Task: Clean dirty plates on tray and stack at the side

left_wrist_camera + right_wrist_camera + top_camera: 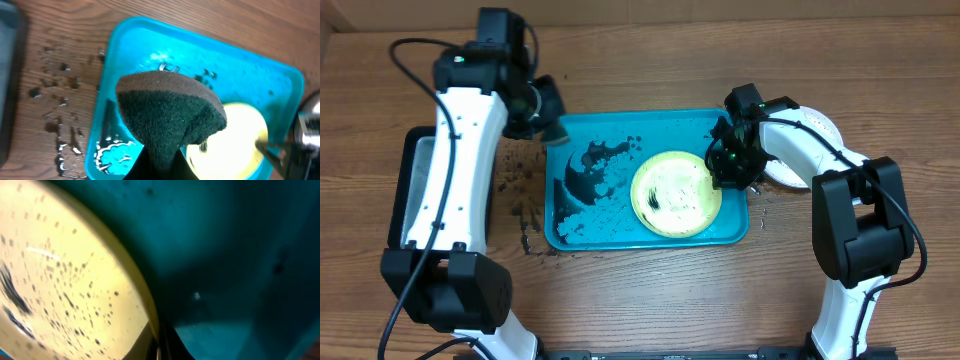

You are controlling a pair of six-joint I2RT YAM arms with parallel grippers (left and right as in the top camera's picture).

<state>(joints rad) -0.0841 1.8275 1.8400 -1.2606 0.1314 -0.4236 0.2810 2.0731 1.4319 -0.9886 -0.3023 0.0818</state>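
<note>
The left end effector (542, 108) is clamped shut on a dark green scouring sponge with a brown backing (170, 112). It hangs over the far-left corner of the large teal-blue rectangular plastic tray (650, 125). The right end effector (728, 165) is closed down on the right-hand edge of the small round lime-rimmed plate (675, 195). In its wrist view the rim runs straight between the fingertips, so it looks to be pinching that rim.

The lime-rimmed plate lies flat in the tray, to the right of the sponge-holding end effector and well apart from it. Its white centre carries dark specks and a dark smear, so I judge it unwashed or only partly scrubbed. Puddled water sits in the tray between the sponge and the plate.

Just to the right of the right end effector, outside the tray on the wooden counter (640, 300), a white plate (822, 122) rests half hidden under the arm. That suggests stacking has begun. A third plate does not show; whether it lies beneath the white one I cannot tell. Water drops (60, 125) spot the counter beside the left end effector, near a black-rimmed grey tray (410, 200).
</note>
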